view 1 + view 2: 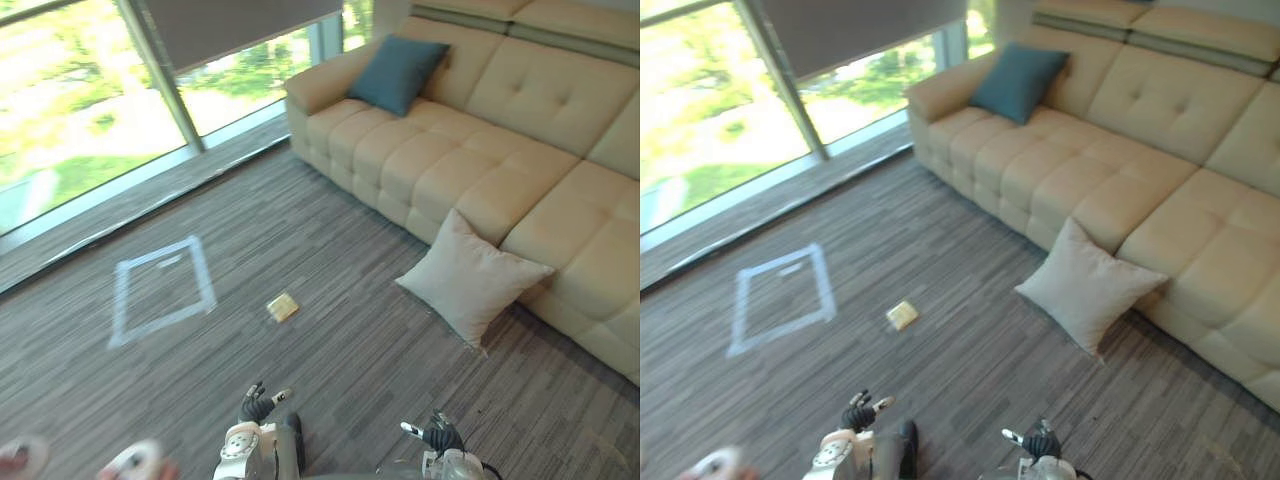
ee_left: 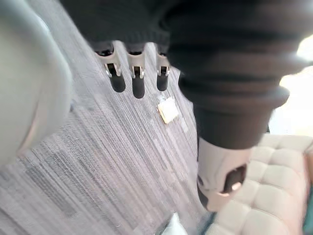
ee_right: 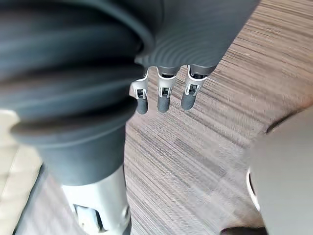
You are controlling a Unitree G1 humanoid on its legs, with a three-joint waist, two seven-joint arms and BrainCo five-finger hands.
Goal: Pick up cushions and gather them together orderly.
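Note:
A pale beige cushion [image 1: 470, 280] stands on the carpet, leaning against the front of the sofa. A teal cushion [image 1: 397, 72] rests on the sofa seat against the far armrest. My left hand [image 1: 258, 405] hangs low at the near edge of the eye views, well short of both cushions. Its fingers [image 2: 138, 83] are relaxed and hold nothing. My right hand [image 1: 438, 435] hangs beside it, nearer the beige cushion, with relaxed fingers [image 3: 164, 100] over bare carpet.
A long cream tufted sofa [image 1: 520, 150] fills the right side. A small yellow item [image 1: 283, 307] lies on the carpet ahead, and a pale tape square [image 1: 162, 290] is marked to the left. Floor-to-ceiling windows run along the far left. A person's shoes [image 1: 130, 462] show at the lower left.

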